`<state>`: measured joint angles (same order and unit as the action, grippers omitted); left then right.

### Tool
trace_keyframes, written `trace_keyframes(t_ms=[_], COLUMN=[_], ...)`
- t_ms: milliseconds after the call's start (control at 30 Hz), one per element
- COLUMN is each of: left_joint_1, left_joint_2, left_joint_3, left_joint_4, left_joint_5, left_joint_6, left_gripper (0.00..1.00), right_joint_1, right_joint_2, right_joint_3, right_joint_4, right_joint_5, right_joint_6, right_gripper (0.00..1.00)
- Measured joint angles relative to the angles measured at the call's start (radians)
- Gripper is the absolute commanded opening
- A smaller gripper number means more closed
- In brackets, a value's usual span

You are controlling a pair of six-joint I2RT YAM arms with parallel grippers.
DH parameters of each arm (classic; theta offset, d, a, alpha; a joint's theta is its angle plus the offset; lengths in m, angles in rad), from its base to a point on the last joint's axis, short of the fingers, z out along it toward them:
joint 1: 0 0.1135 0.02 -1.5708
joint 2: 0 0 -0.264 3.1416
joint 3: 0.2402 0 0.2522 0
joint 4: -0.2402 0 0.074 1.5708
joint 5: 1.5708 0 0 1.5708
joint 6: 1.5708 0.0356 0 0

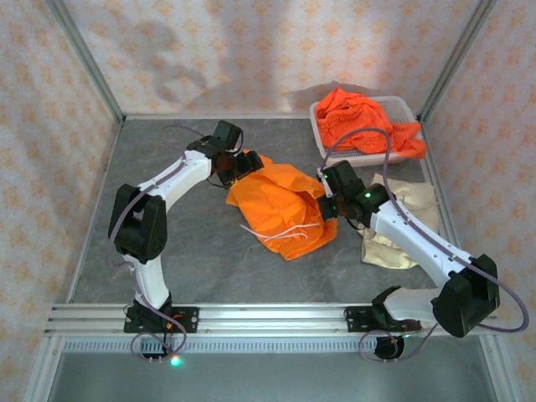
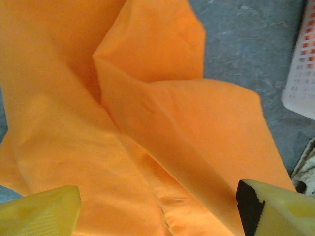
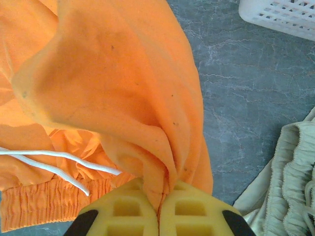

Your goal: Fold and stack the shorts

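Note:
A crumpled pair of orange shorts with a white drawstring lies in the middle of the table. My right gripper is shut on a bunched fold of its cloth at the right edge, and the fabric rises up from the pads. My left gripper stands at the shorts' far left corner, jaws wide apart, with orange cloth spread beneath and between the fingers. A beige pair lies flat to the right. More orange shorts are heaped in the basket.
A white mesh basket stands at the back right corner, its rim also in the right wrist view. Patterned walls close in the grey table on three sides. A metal rail runs along the front.

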<state>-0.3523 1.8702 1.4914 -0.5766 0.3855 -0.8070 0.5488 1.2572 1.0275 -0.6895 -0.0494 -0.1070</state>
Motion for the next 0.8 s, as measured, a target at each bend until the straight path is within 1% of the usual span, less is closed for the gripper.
trace_keyframes(t_ms=[133,233,400,533,667,733,800], left_joint_1=[-0.008,-0.014,-0.021,-0.024,-0.027,-0.027,-0.027], left_joint_2=[0.039,0.08,0.108,0.126,0.139,0.141,0.144], left_joint_3=[0.027,0.071,0.087,0.117,0.166,0.184,0.198], left_joint_4=[-0.006,-0.007,-0.009,-0.014,-0.032,-0.042,-0.053], left_joint_5=[0.0,0.0,0.001,0.001,0.0,0.0,-0.001], left_joint_6=[-0.061,-0.087,-0.118,-0.132,-0.135,-0.134,-0.128], left_gripper=[0.75,0.71,0.64,0.55,0.5,0.43,0.42], right_joint_1=[0.0,0.0,0.0,0.0,0.0,0.0,0.0], right_joint_2=[-0.003,-0.003,-0.003,-0.003,-0.003,-0.003,-0.003], right_joint_3=[-0.014,-0.021,-0.029,-0.03,-0.037,-0.039,-0.04], right_joint_4=[0.017,0.026,0.034,0.036,0.04,0.04,0.04], right_joint_5=[-0.003,-0.003,-0.008,-0.019,-0.023,-0.023,-0.023], right_joint_6=[0.0,0.0,-0.003,-0.002,-0.003,-0.003,-0.003], right_gripper=[0.0,0.0,0.0,0.0,0.0,0.0,0.0])
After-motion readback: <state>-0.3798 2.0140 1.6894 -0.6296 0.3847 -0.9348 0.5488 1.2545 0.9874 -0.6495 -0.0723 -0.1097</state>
